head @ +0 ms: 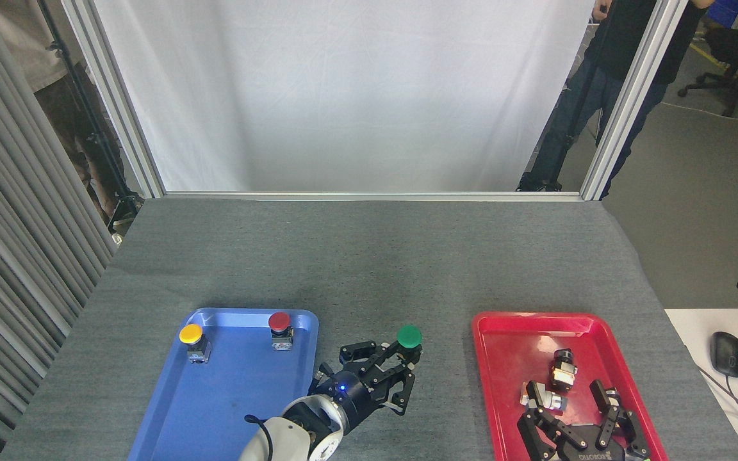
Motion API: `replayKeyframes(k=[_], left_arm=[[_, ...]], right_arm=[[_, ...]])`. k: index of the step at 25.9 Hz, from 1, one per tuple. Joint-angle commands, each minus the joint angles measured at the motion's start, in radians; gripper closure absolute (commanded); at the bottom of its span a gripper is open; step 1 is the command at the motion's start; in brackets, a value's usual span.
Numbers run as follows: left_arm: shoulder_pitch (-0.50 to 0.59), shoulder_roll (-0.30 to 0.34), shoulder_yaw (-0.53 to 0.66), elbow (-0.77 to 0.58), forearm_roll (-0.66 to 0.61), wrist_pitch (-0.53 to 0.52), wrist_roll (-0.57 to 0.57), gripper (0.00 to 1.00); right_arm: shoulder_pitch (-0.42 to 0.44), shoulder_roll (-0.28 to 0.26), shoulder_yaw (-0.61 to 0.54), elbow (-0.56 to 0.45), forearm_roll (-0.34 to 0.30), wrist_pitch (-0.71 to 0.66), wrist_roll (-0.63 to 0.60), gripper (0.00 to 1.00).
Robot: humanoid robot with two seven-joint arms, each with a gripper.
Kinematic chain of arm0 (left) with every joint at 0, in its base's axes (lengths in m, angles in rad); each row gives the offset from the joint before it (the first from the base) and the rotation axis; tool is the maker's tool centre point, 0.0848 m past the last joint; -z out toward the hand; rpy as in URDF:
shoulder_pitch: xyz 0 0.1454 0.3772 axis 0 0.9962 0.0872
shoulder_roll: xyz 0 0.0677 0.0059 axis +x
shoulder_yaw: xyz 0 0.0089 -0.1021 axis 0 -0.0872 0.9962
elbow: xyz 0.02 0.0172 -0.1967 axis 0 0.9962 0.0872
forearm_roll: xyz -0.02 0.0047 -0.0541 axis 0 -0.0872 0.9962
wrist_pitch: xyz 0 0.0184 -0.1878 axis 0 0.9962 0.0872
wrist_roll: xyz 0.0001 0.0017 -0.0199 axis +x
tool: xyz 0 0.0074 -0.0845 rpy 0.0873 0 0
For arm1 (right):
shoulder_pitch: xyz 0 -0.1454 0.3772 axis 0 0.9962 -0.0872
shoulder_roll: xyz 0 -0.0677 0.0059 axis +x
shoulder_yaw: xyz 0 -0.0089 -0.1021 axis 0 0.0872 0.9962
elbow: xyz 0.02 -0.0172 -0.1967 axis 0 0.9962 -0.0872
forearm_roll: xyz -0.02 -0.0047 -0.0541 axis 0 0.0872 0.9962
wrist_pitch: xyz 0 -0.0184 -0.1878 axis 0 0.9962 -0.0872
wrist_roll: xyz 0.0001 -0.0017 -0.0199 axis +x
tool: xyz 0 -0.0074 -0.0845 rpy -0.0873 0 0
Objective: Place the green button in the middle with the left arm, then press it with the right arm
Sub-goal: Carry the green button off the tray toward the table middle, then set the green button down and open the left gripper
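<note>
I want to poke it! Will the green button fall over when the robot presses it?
Maybe a little wobbly. The green button has a wide round cap on a narrower base, so a sideways push could tip it. A push straight down on its flat top probably keeps it standing. The left gripper is holding it now.
</note>
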Motion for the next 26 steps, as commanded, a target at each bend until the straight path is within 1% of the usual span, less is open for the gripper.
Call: replayKeyframes(k=[1, 5, 9, 10, 11, 12, 13, 14, 15, 17, 20, 23, 24, 26], left_arm=[[-0.03, -0.034, -0.033, 0.103, -0.011, 0.026, 0.014, 1.0], [-0.024, -0.034, -0.041, 0.149, -0.012, 0.031, 0.02, 1.0], [-0.024, -0.034, -0.062, 0.155, -0.011, 0.031, 0.022, 1.0], [-0.024, -0.034, -0.062, 0.157, -0.011, 0.029, 0.022, 0.94], [-0.024, -0.034, -0.062, 0.158, -0.009, 0.029, 0.023, 0.76], [-0.024, -0.034, -0.062, 0.161, -0.006, 0.031, 0.025, 0.54], [-0.023, -0.032, -0.062, 0.161, -0.005, 0.034, 0.025, 0.3], [-0.02, -0.032, -0.061, 0.16, 0.0, 0.036, 0.026, 0.02], [-0.012, -0.032, -0.061, 0.152, -0.002, 0.037, 0.031, 0.0], [0.009, -0.032, -0.057, 0.128, -0.005, 0.037, 0.034, 0.0], [0.029, -0.024, -0.059, 0.022, 0.0, 0.039, 0.028, 0.0], [0.111, -0.001, -0.042, -0.148, 0.003, 0.051, 0.022, 0.0], [0.14, 0.02, -0.022, -0.222, 0.002, 0.082, 0.02, 0.0], [0.223, 0.06, 0.019, -0.377, -0.002, 0.183, 0.02, 0.0]], right_arm=[[0.002, 0.0, 0.0, 0.002, 0.0, -0.002, 0.0, 0.0], [0.0, -0.005, 0.0, 0.003, -0.001, 0.0, 0.0, 0.0], [0.002, -0.006, 0.0, 0.016, 0.0, 0.0, -0.001, 0.0], [0.002, -0.006, 0.0, 0.016, -0.001, 0.0, -0.001, 0.0], [0.002, -0.006, 0.0, 0.016, 0.0, 0.0, -0.001, 0.0], [0.002, -0.006, 0.0, 0.016, 0.0, 0.0, -0.001, 0.0], [0.002, -0.006, 0.0, 0.016, 0.0, 0.0, -0.003, 0.0], [0.003, -0.006, 0.0, 0.016, -0.001, 0.0, -0.001, 0.0], [0.002, -0.005, 0.0, 0.016, 0.0, 0.0, -0.003, 0.0], [0.003, -0.005, 0.0, 0.016, 0.0, 0.0, -0.003, 0.0], [0.002, -0.005, -0.002, 0.016, 0.0, 0.0, -0.003, 0.0], [0.0, -0.005, -0.002, 0.017, 0.0, 0.0, -0.003, 0.0], [0.0, -0.005, -0.002, 0.017, 0.002, 0.001, -0.003, 0.0], [0.0, -0.003, -0.002, 0.017, 0.002, 0.001, -0.003, 0.0]])
